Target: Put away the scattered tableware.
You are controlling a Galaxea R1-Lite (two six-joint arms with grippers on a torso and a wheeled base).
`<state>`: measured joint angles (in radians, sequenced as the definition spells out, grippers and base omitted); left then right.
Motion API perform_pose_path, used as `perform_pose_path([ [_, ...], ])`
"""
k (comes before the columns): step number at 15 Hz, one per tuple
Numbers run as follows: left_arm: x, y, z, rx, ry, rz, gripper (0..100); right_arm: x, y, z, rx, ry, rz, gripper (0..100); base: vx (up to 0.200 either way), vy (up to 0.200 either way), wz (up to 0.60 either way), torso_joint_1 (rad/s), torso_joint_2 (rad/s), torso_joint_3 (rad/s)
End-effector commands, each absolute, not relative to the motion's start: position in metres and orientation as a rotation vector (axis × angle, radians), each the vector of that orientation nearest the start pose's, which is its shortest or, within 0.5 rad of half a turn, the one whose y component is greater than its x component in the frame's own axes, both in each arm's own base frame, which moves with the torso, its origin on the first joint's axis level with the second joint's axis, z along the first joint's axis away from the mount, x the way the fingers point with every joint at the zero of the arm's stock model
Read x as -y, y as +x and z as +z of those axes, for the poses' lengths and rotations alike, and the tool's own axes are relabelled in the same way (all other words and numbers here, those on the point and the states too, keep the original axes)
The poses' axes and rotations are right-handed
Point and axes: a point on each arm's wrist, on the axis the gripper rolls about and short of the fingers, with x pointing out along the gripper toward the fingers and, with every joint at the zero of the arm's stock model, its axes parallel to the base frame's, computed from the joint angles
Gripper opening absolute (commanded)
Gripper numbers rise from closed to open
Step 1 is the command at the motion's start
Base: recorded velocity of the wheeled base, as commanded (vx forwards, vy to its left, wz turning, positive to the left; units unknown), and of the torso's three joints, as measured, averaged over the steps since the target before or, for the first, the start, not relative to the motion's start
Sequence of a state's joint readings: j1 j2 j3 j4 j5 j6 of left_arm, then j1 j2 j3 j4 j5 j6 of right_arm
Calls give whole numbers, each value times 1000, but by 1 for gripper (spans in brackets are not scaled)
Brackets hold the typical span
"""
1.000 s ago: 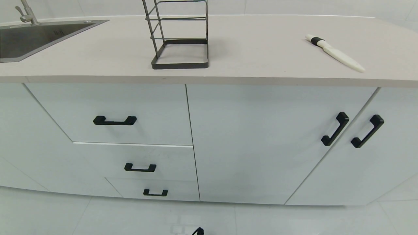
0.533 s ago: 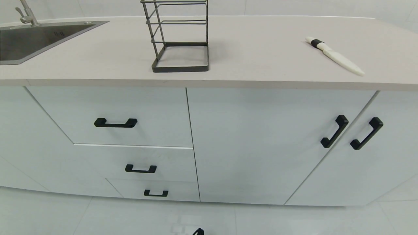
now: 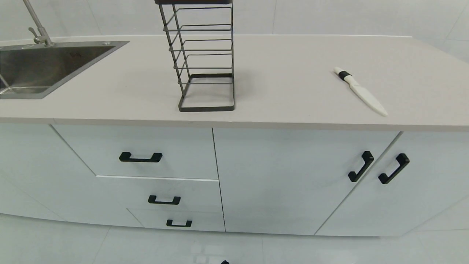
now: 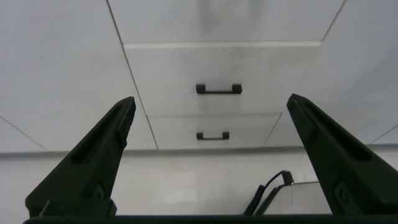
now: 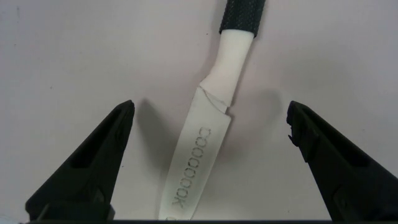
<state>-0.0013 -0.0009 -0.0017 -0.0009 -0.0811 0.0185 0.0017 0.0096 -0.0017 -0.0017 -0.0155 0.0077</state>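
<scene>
Right gripper (image 5: 210,107) was spread wide and empty over the knife (image 5: 205,140); nothing grasped yet.
Knife lay flat on the counter (image 3: 293,73), at 3 o'clock from the wire rack (image 3: 205,55), black-banded handle toward 10 o'clock, tip toward 4 o'clock. Right wrist view had it centred between the fingers, touching neither. My read for you: aim the pinch at the handle by the black band, not the blade, jaws across its narrow width. It sat flush on the surface, so go low and close slowly or it'll skid. Left gripper (image 4: 211,102) was likewise spread and empty, facing the drawer fronts (image 4: 217,68).
</scene>
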Motion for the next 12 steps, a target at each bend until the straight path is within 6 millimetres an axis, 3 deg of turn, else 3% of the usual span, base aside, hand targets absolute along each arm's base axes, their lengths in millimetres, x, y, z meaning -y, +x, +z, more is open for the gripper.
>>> perform_pose_path([
  [1,2,-23,76,1,18,-83,100,0,-22,76,-8,8,-14,100,0,0,0,237,-481,-203],
  [6,2,-23,76,1,20,-83,100,0,-22,76,-8,8,-14,100,0,0,0,152,-486,-222],
  [12,2,-23,76,2,18,-84,100,0,-22,76,-8,8,-14,100,0,0,0,351,-491,-234],
])
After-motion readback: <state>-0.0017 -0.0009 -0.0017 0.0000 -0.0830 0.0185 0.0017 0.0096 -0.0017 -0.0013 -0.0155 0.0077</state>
